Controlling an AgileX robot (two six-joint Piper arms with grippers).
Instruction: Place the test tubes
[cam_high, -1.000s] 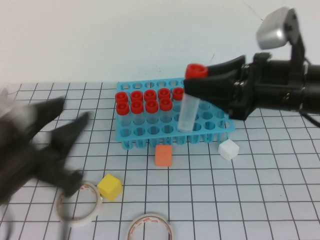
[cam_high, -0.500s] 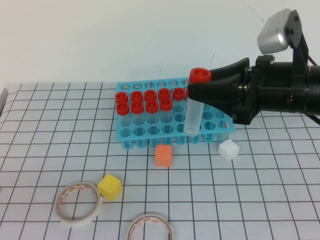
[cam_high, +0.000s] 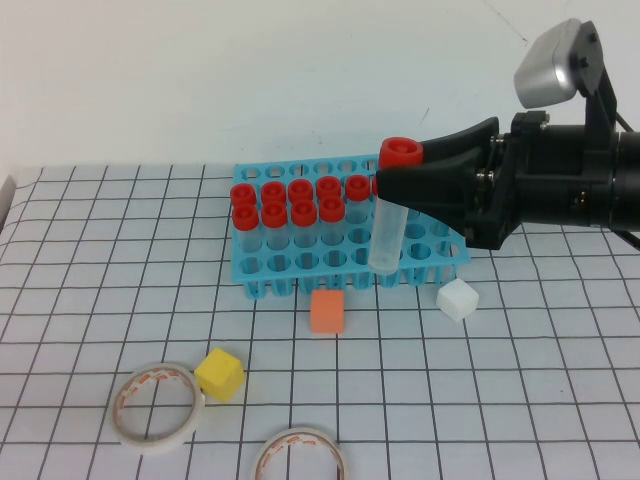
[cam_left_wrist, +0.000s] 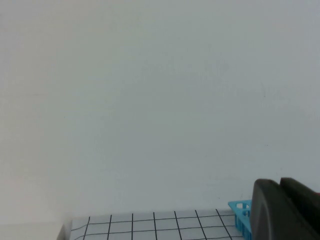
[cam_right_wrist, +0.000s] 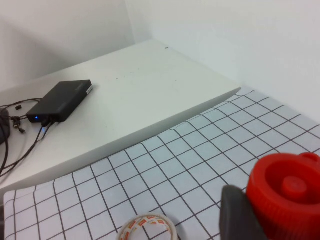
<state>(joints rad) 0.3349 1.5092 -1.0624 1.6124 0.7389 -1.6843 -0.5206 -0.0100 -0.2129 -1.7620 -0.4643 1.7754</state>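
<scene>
An orange cube (cam_high: 327, 311) sits just in front of the blue rack (cam_high: 262, 268), near its middle. A white cube (cam_high: 457, 299) lies close to the rack's front right corner. Nearer the robot lie a yellow cube (cam_high: 219, 374) and two tape rolls, one (cam_high: 157, 403) touching the yellow cube and the other (cam_high: 300, 455) at the near edge of the high view. Capped tubes (cam_high: 288, 201) with red tops fill two rows on the rack's left and far side. The holes in front of them and to their right are empty.

The gridded surface (cam_high: 520, 400) is bare on the robot's right and along the left of the rack. The wall rises close behind the rack. In the right wrist view a white ledge beyond the grid's edge carries a black box (cam_right_wrist: 61, 101) and cables (cam_right_wrist: 10, 130).

The right tool (cam_high: 400, 172) reaches in from the right, above the rack's right part, and is clamped on the test tube (cam_high: 385, 235) just under its red cap (cam_high: 400, 152). The tube hangs nearly upright, slightly tilted. Its lower end is at the empty holes right of the filled ones, and whether it has entered a hole cannot be told.

The left tool (cam_left_wrist: 280, 200) is out of the high view and is closed on nothing. In its wrist view it shows dark against the wall, beside a corner of the rack.
</scene>
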